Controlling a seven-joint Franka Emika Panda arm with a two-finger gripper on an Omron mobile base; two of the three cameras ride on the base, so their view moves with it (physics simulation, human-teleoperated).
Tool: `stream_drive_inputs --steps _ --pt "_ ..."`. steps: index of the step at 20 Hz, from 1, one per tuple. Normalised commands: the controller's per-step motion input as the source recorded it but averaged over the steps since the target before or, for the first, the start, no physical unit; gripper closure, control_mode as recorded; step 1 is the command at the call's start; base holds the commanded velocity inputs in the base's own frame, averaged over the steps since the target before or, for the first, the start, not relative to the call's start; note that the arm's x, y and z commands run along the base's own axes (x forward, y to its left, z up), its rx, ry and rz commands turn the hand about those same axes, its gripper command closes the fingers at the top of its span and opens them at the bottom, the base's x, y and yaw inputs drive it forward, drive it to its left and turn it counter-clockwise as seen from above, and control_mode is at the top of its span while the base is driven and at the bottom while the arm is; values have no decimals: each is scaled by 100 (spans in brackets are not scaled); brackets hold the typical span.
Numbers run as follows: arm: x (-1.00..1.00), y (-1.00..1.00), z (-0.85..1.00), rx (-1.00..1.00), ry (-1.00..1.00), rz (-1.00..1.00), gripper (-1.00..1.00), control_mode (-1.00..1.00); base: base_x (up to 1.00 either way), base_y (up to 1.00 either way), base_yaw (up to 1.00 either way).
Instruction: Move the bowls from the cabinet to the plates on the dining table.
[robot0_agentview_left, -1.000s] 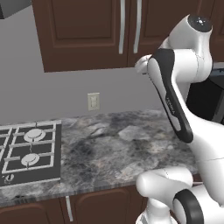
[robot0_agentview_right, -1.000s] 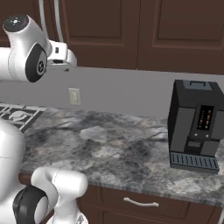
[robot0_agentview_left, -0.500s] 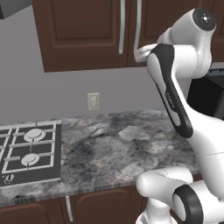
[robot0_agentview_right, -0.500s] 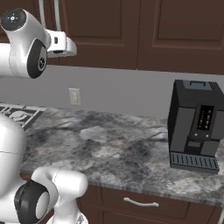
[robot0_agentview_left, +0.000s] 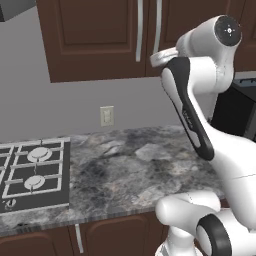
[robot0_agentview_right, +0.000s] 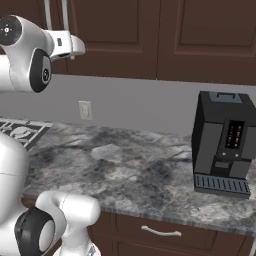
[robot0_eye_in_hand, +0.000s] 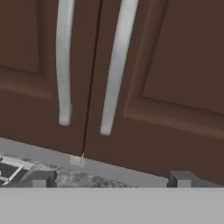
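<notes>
The dark brown wall cabinet (robot0_eye_in_hand: 166, 87) is closed, so the bowls are hidden. Its two long silver bar handles (robot0_eye_in_hand: 63, 65) (robot0_eye_in_hand: 118, 65) hang side by side at the seam between the doors. My gripper (robot0_eye_in_hand: 110, 179) is open, its two dark fingertips (robot0_eye_in_hand: 39, 178) wide apart, just below and in front of the handles' lower ends. In the left base view my hand (robot0_agentview_left: 161, 57) is raised against the cabinet (robot0_agentview_left: 95, 40), right under the handles. In the right base view the hand (robot0_agentview_right: 70, 45) reaches to the cabinet (robot0_agentview_right: 150, 35). The plates and the dining table are out of view.
Below lies a grey stone counter (robot0_agentview_left: 130, 170) with a gas hob (robot0_agentview_left: 30, 172) at its left end. A black coffee machine (robot0_agentview_right: 222, 142) stands on the right. A wall outlet (robot0_agentview_left: 106, 115) sits above the counter. Low cupboards (robot0_agentview_right: 160, 231) run under the edge.
My hand has risen and moved a little closer to the lower ends of the cabinet handles. The gripper stays open. Nothing else has moved.
</notes>
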Motion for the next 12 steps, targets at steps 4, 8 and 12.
stream_drive_inputs --steps 4,8,12 --pt "19 1 0 -2 -10 -1 -100 -100 0 0 0" --pt "23 2 2 0 -6 -6 -100 -100 0 0 0" --pt "26 5 6 0 -4 -7 -100 -100 0 0 0"
